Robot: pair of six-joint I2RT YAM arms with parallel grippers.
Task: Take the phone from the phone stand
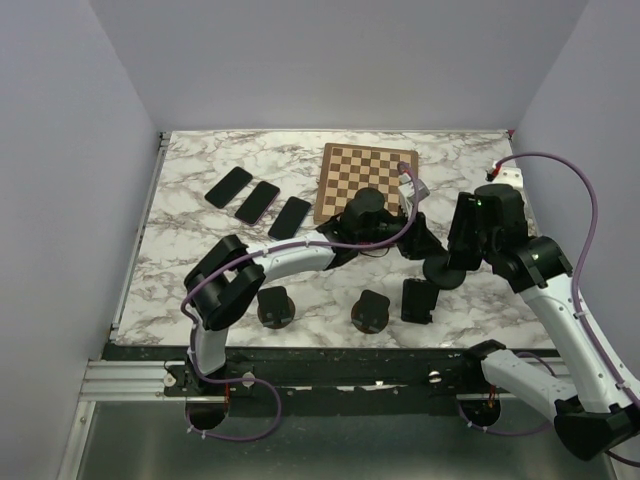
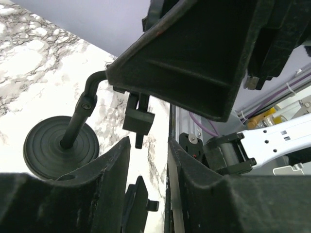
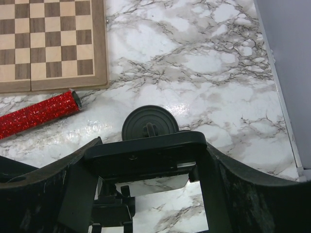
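The black phone [image 3: 146, 150] lies crosswise, clamped in the right gripper [image 3: 150, 162], just above the black phone stand [image 3: 146, 119], whose round ribbed base rests flat on the marble tabletop [image 3: 218, 73].

A chessboard [image 1: 365, 180] lies at the far middle of the table [image 1: 190, 200]. Three phones [image 1: 258, 202] lie in a row just left of it. A stick [image 3: 39, 112] lies just beside its near edge. A stand [image 1: 443, 272] is on the right side, with a phone [image 3: 146, 154] above its round foot. Two more stands [image 1: 275, 306] sit side by side by the near edge
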